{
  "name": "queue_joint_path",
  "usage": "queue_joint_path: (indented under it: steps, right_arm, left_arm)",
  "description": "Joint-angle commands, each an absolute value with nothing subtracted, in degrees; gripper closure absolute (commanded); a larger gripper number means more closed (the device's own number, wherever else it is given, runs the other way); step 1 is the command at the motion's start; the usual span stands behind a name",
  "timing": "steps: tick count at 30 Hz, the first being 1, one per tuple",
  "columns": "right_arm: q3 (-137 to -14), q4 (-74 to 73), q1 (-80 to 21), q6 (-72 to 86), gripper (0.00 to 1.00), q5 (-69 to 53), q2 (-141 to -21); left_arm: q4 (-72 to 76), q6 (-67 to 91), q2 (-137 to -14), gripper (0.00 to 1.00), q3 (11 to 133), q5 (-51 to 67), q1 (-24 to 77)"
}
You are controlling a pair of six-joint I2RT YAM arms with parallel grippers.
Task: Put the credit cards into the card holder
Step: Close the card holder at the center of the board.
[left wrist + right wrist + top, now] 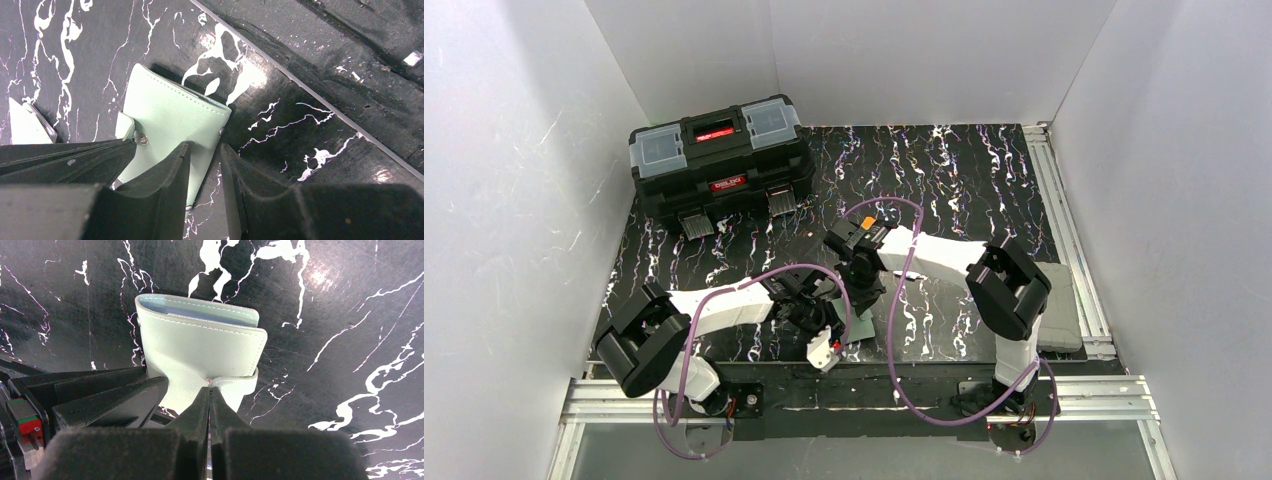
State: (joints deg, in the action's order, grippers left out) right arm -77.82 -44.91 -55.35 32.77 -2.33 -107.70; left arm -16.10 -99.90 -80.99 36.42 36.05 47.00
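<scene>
card holder [200, 347]: mint-green wallet, folded, top edge gaping to show a pale bluish inside; on the black marbled table [964, 180], well apart from the toolbox [721, 165], nearer the arm bases and to its right.
snap tab [235, 381]: wrapped over the holder's edge.
right gripper [209, 390]: jaws fully closed, tips at the tab's end; whether they pinch it cannot be told.
left gripper [205, 146]: jaws part-open, clamped across the holder's lower corner.
toolbox: black, grey-lidded, red label.
</scene>
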Motion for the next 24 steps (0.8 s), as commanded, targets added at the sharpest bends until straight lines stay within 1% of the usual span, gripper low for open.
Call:
queue_joint_path:
  steps: [1, 24]
  right_arm:
    - [-77.96, -44.51, -55.28, 32.18, 0.99, -3.91, -108.69]
    - [-79.83, -43.55, -55.28, 32.0, 0.99, -4.48, -110.21]
  left_arm:
    - [-19.4, -100.01, -79.77, 0.73, 35.94, 38.14, 47.37]
    - [-19.07, -99.8, -79.98, 0.73, 35.86, 37.97, 47.42]
